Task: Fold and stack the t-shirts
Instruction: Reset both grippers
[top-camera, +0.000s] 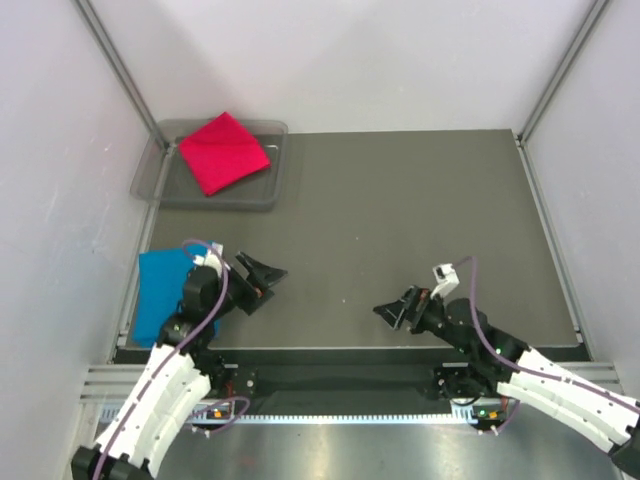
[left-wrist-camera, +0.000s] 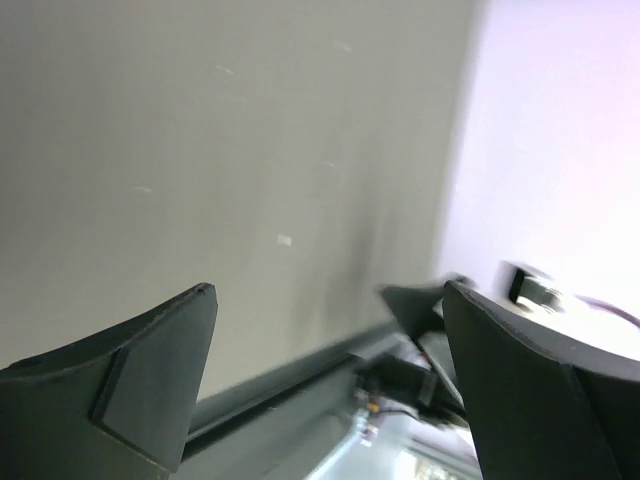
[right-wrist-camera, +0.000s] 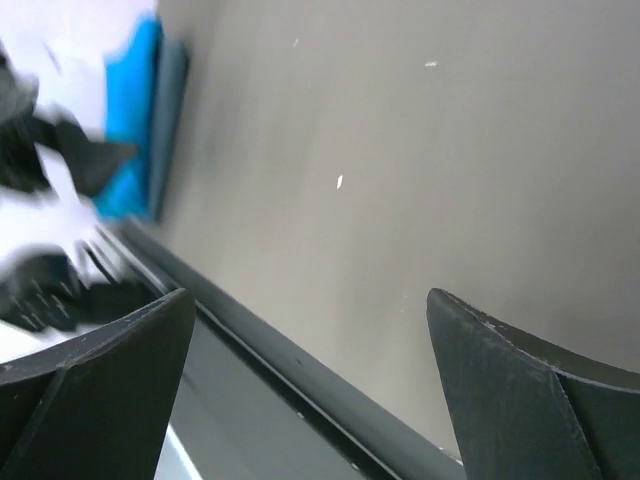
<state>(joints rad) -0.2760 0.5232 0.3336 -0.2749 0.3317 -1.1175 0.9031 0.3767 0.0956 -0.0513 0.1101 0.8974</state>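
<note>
Holding left gripper (top-camera: 268, 285) and right gripper (top-camera: 388, 316) released, dark wedge-shaped jaws gaping on nothing, lying soft and flat just behind left gripper as turquoise t-shirt (top-camera: 160, 295), resting folded square, well apart from both, as crimson t-shirt (top-camera: 222, 152) in clear plastic tray (top-camera: 266, 190)

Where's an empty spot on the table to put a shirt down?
The middle and right of the table are bare, from the tray across to the right wall, beyond the left tool and right tool. The left side is crowded: the red shirt lies in the tray, and the blue shirt sits beside the left tool.
</note>
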